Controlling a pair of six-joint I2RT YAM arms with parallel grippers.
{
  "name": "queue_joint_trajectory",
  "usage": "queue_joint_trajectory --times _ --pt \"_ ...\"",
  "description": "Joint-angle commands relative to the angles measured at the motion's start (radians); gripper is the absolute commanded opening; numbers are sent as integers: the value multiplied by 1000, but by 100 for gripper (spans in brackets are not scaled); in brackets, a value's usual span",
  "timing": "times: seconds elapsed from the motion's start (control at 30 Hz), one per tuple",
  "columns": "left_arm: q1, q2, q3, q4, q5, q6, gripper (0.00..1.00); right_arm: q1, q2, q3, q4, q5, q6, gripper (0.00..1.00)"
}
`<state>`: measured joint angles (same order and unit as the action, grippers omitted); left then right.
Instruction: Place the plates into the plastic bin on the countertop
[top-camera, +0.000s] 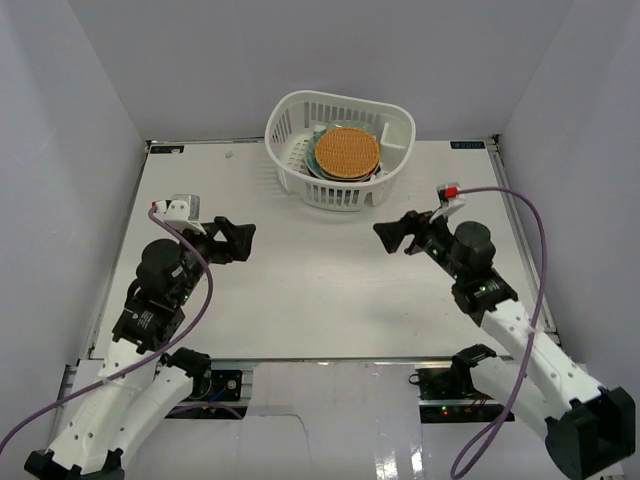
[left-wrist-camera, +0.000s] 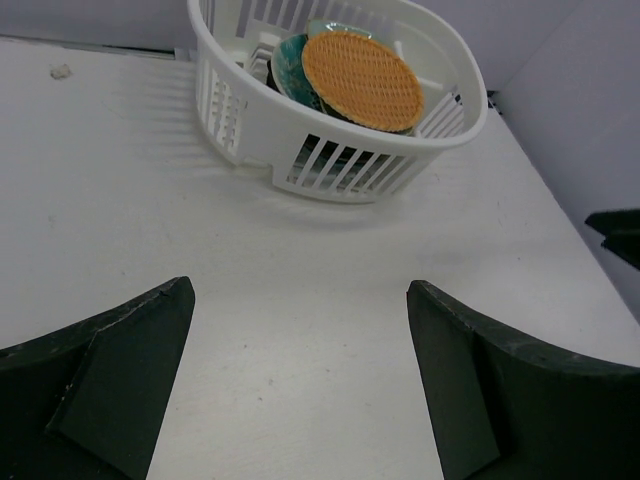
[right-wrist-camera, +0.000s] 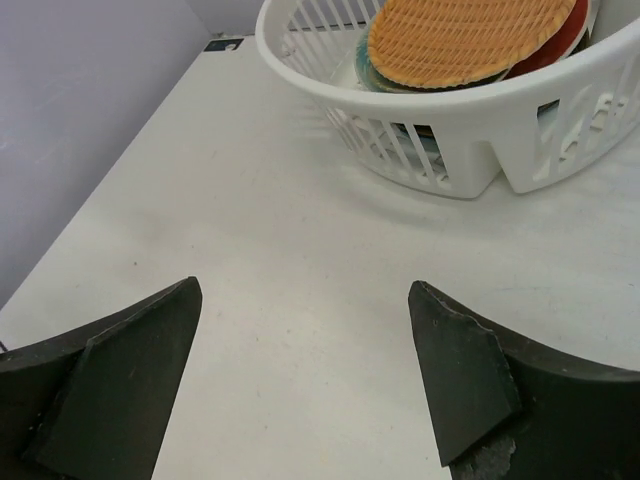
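Observation:
The white plastic bin (top-camera: 340, 148) stands at the back middle of the white countertop (top-camera: 300, 290). Inside it lies a stack of plates with the orange woven-look plate (top-camera: 347, 152) on top; teal and red rims show under it. The bin also shows in the left wrist view (left-wrist-camera: 330, 110) and the right wrist view (right-wrist-camera: 470, 110), with the orange plate (left-wrist-camera: 362, 80) (right-wrist-camera: 470, 35) on top. My left gripper (top-camera: 240, 241) (left-wrist-camera: 300, 300) is open and empty, left of centre. My right gripper (top-camera: 390, 236) (right-wrist-camera: 305, 300) is open and empty, right of centre. Both sit well short of the bin.
Pale grey walls close in the countertop on the left, back and right. Purple cables (top-camera: 535, 250) loop off both arms. A small white crumb (left-wrist-camera: 61, 71) lies near the back left edge. My right gripper's tip shows at the right edge of the left wrist view (left-wrist-camera: 618, 232).

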<state>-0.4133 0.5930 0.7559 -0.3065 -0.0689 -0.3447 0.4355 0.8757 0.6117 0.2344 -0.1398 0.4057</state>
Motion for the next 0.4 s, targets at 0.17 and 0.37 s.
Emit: queue_joint_trajectory --times 0.17,0.37 --pt "7 -76 54 -94 -130 -42 98 -7 -386 -188 -93 32 -84 90" --pt "7 -99 26 -102 -135 -79 98 -7 -402 -208 -79 23 -68 90"
